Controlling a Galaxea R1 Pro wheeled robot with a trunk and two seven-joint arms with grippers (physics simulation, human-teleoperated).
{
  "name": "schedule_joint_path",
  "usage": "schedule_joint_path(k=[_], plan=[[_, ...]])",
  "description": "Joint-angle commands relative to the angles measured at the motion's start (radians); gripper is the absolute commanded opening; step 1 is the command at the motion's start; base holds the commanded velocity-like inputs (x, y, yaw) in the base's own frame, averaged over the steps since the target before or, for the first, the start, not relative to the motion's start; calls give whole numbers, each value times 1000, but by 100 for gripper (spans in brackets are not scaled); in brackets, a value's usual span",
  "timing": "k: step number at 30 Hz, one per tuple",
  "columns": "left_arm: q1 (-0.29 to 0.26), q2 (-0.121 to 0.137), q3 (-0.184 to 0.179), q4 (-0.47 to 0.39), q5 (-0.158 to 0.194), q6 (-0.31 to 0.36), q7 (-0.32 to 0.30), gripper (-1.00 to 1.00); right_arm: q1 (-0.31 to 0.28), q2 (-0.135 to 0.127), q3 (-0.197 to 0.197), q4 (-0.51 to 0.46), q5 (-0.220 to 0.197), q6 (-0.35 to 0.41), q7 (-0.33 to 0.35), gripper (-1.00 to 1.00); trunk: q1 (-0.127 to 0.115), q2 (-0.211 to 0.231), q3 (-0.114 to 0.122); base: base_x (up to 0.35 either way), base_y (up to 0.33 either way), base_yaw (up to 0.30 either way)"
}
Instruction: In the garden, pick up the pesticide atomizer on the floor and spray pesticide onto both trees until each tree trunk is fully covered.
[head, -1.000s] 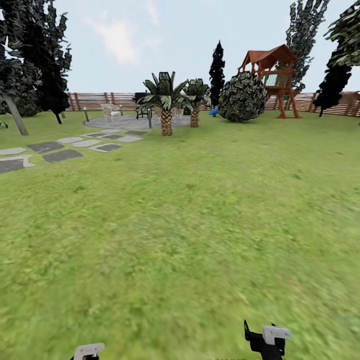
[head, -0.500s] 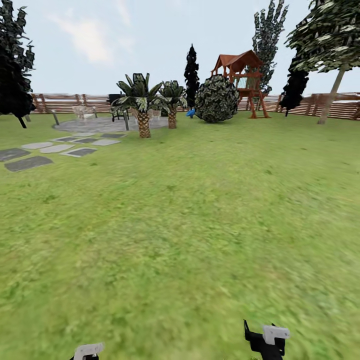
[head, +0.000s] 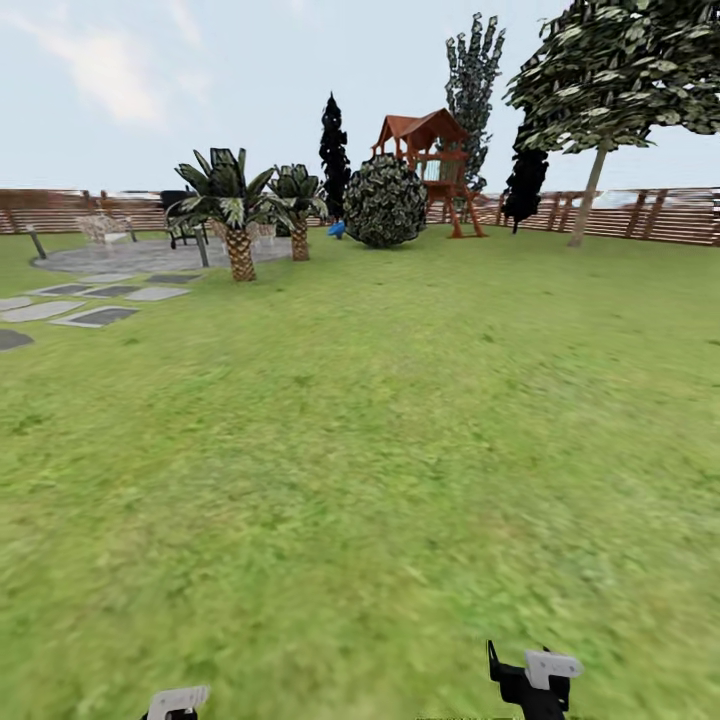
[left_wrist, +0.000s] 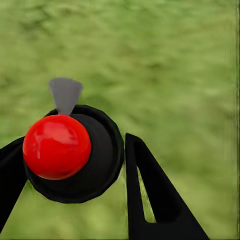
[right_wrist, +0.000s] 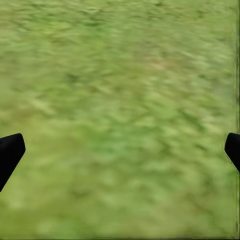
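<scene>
Both arms are cut off at the head view's lower edge, so little of them shows. In the left wrist view the left gripper clamps the atomizer, seen end-on: red ball, black round body, grey nozzle tip, held above the grass. The right gripper is spread wide with bare lawn between its tips. Open grass runs ahead to the fence. A pale-trunked tree stands at the far right edge, its crown cropped. Stepping stones lie far left.
</scene>
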Motion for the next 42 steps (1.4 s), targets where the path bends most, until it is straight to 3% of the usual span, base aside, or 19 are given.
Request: schedule_joint_path(k=[1,32,42], plan=[[0,0,0,0,0,0,0,-100,0,0,0,0,0,0,0,100,0,0,1,0,0,-289],[0,0,0,0,1,0,0,-100,0,0,0,0,0,0,0,100,0,0,18,0,0,-289],[0,0,0,0,1,0,0,-100,0,2,0,0,1,0,1,100,0,0,12,94,0,-264]])
